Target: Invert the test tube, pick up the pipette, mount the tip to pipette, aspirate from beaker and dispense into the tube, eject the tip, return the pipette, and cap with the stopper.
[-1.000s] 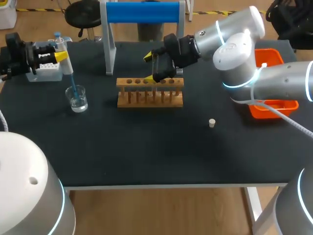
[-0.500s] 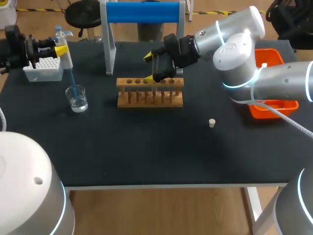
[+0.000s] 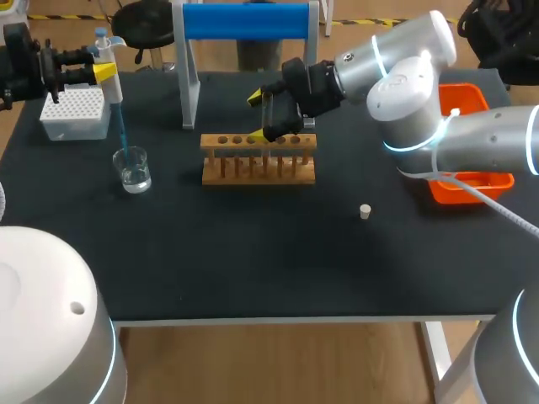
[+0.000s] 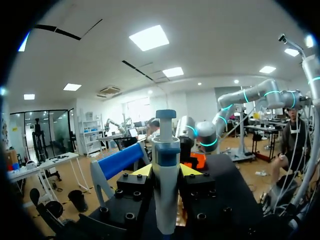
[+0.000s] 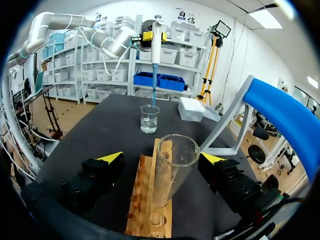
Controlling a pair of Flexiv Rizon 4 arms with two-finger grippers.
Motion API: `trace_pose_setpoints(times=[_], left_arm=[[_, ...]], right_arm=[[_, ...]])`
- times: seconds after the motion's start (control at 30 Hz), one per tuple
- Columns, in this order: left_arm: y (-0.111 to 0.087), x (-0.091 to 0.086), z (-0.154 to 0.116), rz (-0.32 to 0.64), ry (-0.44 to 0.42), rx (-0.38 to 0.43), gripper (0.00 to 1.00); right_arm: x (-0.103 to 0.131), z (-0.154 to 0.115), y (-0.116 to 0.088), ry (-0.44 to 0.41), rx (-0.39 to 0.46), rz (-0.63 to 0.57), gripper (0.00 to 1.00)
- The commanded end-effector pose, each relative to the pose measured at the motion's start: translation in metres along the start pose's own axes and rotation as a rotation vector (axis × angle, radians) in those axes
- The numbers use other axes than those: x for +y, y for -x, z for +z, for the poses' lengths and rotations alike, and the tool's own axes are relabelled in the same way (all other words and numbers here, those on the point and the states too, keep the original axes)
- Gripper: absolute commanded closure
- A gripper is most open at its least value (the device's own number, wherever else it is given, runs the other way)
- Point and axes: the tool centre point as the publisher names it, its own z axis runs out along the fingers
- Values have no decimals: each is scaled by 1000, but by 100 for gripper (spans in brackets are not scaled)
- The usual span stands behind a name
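The table (image 3: 253,261) runs off both sides of the head view. The right arm (image 3: 404,80) covers much of the orange bin (image 3: 484,181). Over the rack (image 3: 258,164), the tube shows between the right pincer's open fingers. The right wrist view shows the tube (image 5: 170,170) upright in a rack hole, mouth up, between spread fingers that seem clear of it. The left pincer (image 3: 103,74) pinches the pipette (image 3: 112,93) above the beaker (image 3: 133,170). Whether the blue tip (image 3: 120,130) reaches the liquid is hard to make out. 1 stopper (image 3: 365,211) lies well apart.
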Motion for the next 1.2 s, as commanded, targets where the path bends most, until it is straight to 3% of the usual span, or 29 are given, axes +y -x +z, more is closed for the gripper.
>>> trace_pose_setpoints(times=[0.03,0.47,0.73,1.2], left_arm=[[-6,-12,5,5,16,-6,100],[-16,-52,32,50,16,46,100],[-12,-73,65,-14,24,82,100],[-6,-119,129,30,-94,252,100]], right_arm=[[0,-1,1,-1,3,0,0],[0,-1,1,-1,3,0,0],[0,-1,1,-1,3,0,0],[0,-1,1,-1,3,0,0]])
